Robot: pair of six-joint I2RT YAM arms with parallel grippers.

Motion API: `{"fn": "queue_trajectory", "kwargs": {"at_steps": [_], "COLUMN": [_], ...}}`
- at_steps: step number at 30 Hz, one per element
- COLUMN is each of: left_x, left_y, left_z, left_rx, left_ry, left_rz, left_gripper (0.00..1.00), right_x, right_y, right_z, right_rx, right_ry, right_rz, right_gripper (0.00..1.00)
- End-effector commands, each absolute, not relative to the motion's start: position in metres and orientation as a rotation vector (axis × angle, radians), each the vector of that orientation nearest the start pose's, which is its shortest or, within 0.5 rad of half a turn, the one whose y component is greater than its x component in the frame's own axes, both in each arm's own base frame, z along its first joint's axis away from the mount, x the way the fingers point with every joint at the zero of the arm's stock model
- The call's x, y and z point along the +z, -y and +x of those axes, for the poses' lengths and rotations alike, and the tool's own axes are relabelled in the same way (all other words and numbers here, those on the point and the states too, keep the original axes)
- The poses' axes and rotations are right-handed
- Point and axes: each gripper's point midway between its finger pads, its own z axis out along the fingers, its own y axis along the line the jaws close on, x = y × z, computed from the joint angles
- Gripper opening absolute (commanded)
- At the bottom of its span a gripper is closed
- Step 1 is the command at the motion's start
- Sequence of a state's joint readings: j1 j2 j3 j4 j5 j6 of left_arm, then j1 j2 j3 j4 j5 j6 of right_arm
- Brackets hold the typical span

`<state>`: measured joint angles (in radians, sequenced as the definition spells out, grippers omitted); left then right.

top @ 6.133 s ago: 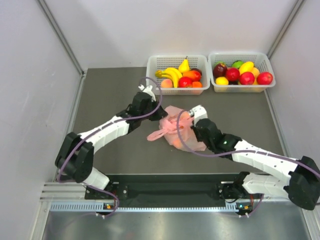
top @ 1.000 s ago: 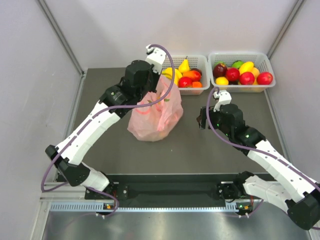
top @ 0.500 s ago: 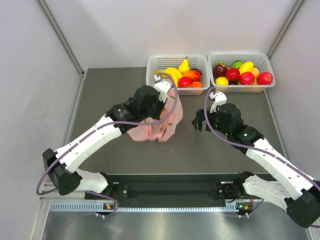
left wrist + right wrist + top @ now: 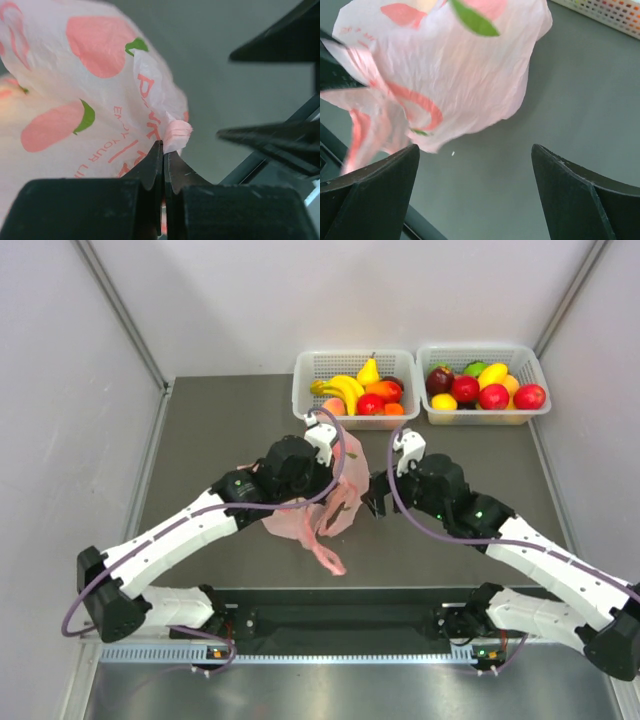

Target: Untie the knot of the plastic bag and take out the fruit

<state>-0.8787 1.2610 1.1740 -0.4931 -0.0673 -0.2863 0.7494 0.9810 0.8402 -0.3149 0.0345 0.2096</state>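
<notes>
The pink plastic bag (image 4: 318,512) slumps on the dark table between both arms, one handle strip (image 4: 329,559) trailing toward the near edge. My left gripper (image 4: 163,146) is shut on a pinch of the bag's film (image 4: 176,134) at its upper edge. Just right of the bag, my right gripper (image 4: 373,498) stands open and empty, the bag (image 4: 460,75) ahead of its fingertips (image 4: 412,152) and not touching them. The loose handles (image 4: 362,125) are blurred, and I cannot make out the knot. The fruit inside shows only as faint pale shapes (image 4: 10,97) through the film.
Two white baskets stand at the back, the left one (image 4: 305,368) and the right one (image 4: 535,365), each with several fruits. The black rail (image 4: 340,600) runs along the near edge. Grey walls close in both sides.
My left gripper came down and toward the near side with the bag, which was lifted near the baskets. The right gripper slid left toward the bag and opened wider.
</notes>
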Motion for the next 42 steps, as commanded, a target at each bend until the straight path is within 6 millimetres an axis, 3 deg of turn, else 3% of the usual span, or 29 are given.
{"fn": "queue_trajectory", "kwargs": {"at_steps": [1, 5, 9, 14, 17, 18, 19, 20, 23, 25, 27, 29, 33, 37, 42], "left_x": [0.304, 0.300, 0.282, 0.273, 0.272, 0.270, 0.269, 0.265, 0.256, 0.246, 0.240, 0.230, 0.223, 0.216, 0.223], "left_y": [0.305, 0.316, 0.323, 0.327, 0.325, 0.323, 0.317, 0.312, 0.296, 0.286, 0.279, 0.272, 0.266, 0.260, 0.261], "left_z": [0.248, 0.248, 0.249, 0.249, 0.247, 0.246, 0.245, 0.244, 0.243, 0.241, 0.239, 0.237, 0.232, 0.228, 0.221], "left_rx": [-0.769, -0.808, -0.817, -0.842, -0.846, -0.831, -0.815, -0.797, -0.737, -0.704, -0.686, -0.662, -0.670, -0.657, -0.720], "left_ry": [-1.934, -1.965, -2.015, -2.024, -2.023, -2.026, -2.025, -2.033, -2.036, -2.048, -2.055, -2.073, -2.079, -2.094, -2.077], "left_rz": [0.458, 0.455, 0.453, 0.442, 0.438, 0.443, 0.438, 0.434, 0.411, 0.395, 0.381, 0.366, 0.350, 0.336, 0.317], "left_gripper": [0.00, 0.00, 0.00, 0.00, 0.00, 0.00, 0.00, 0.00, 0.00, 0.00, 0.00, 0.00, 0.00, 0.00, 0.00], "right_x": [0.236, 0.234, 0.232, 0.215, 0.202, 0.196, 0.194, 0.192, 0.181, 0.187, 0.179, 0.181, 0.186, 0.196, 0.197], "right_y": [-0.239, -0.249, -0.258, -0.270, -0.246, -0.228, -0.221, -0.215, -0.191, -0.175, -0.160, -0.133, -0.102, -0.074, -0.038], "right_z": [0.249, 0.250, 0.252, 0.258, 0.268, 0.270, 0.271, 0.271, 0.265, 0.264, 0.266, 0.272, 0.281, 0.296, 0.313], "right_rx": [0.526, 0.493, 0.476, 0.419, 0.258, 0.169, 0.163, 0.160, 0.146, 0.159, 0.160, 0.121, 0.085, 0.012, -0.037], "right_ry": [-1.892, -1.876, -1.858, -1.916, -1.957, -1.963, -1.966, -1.968, -1.967, -1.955, -1.982, -1.981, -1.981, -1.996, -2.023], "right_rz": [-0.446, -0.339, -0.228, -0.135, 0.034, 0.076, 0.107, 0.119, 0.104, 0.100, 0.083, 0.109, 0.125, 0.164, 0.281], "right_gripper": [0.93, 0.93, 0.97, 0.99, 0.93, 0.88, 0.80, 0.62, 0.38, 0.32, 0.31, 0.29, 0.22, 0.51, 0.60]}}
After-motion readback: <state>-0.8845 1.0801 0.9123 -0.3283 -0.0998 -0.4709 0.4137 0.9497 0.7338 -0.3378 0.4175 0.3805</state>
